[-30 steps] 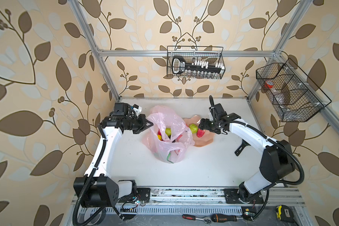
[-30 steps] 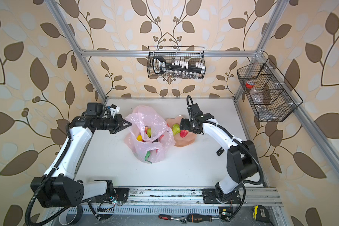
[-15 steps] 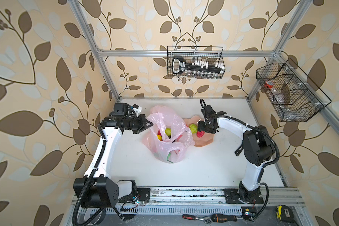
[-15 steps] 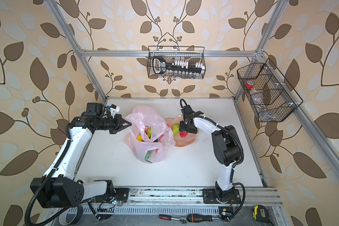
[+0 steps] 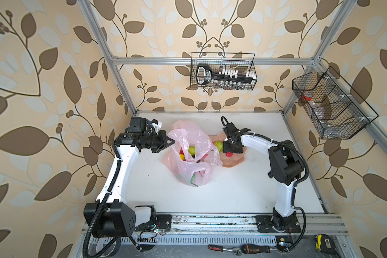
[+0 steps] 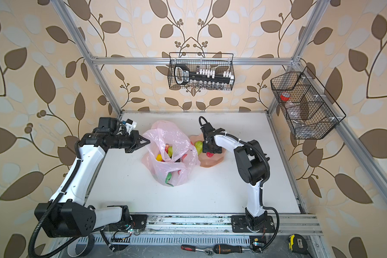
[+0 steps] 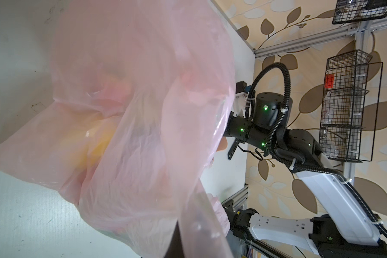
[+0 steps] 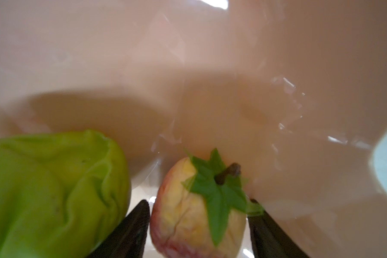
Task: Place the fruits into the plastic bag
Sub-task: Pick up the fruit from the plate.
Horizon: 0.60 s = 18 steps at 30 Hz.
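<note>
The pink plastic bag [image 5: 193,169] stands mid-table with its mouth held up, and my left gripper [image 5: 171,141] is shut on its left rim. In the left wrist view the bag [image 7: 143,111] fills much of the frame, draped over a dark finger [image 7: 174,245]. Inside lie a green fruit [image 5: 192,150] and a yellow lemon [image 5: 182,157]. My right gripper [image 5: 230,150] is down in the peach dish [image 5: 236,162], its jaws closing on either side of a red strawberry [image 8: 188,212] with a green leafy cap. A green pear [image 8: 54,189] lies beside it in the dish.
A wire basket [image 5: 223,73] with a tool set hangs on the back wall, and another [image 5: 331,107] on the right wall. Along the front rail lie a ratchet [image 5: 230,248] and a tape measure [image 5: 324,243]. Aluminium posts frame the table.
My right arm has folded its elbow up and brought the gripper down over the dish, and its jaws have narrowed around the strawberry. The left arm and bag have not moved.
</note>
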Available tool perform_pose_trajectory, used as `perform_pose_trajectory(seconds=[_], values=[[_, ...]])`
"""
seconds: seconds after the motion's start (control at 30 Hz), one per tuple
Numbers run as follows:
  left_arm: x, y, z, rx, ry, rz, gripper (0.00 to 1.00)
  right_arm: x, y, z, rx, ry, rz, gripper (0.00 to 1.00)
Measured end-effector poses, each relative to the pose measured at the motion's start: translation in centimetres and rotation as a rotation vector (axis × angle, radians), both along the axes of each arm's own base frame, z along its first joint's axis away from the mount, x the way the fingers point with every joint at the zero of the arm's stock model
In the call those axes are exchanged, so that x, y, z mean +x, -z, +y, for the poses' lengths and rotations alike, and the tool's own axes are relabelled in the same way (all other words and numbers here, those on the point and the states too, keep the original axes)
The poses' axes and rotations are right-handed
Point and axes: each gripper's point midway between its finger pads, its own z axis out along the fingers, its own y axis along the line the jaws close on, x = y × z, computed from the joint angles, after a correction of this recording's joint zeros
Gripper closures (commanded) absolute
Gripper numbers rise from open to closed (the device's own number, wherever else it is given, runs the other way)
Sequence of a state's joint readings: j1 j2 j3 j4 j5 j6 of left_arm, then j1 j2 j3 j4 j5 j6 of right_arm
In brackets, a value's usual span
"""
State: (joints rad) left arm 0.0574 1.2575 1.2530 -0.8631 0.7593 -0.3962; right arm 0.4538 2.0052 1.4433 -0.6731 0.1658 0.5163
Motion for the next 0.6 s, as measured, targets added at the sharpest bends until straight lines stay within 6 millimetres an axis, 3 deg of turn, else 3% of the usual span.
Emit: perform_pose_trajectory(seconds=[0.1,0.37,0.47,0.6], values=[[0.0,0.1,0.0,0.0,0.0,0.002,1.0,0.0,-0.1,0.2,-0.013,-0.011,-0.008,0.47],[-0.1,0.2,0.0,0.0,0.0,0.006,1.0,0.1,-1.3,0.7,-0.046,-0.045,-0.043,0.6],[0.0,0.2,0.0,0.0,0.0,0.005,1.0,0.2,-3.6,0.8,-0.027,-0.044,-0.088,0.6],[0.0,0.2,0.0,-0.001,0.0,0.004,1.0,0.5,-8.2,0.6,0.023,-0.031,-0.19,0.6]])
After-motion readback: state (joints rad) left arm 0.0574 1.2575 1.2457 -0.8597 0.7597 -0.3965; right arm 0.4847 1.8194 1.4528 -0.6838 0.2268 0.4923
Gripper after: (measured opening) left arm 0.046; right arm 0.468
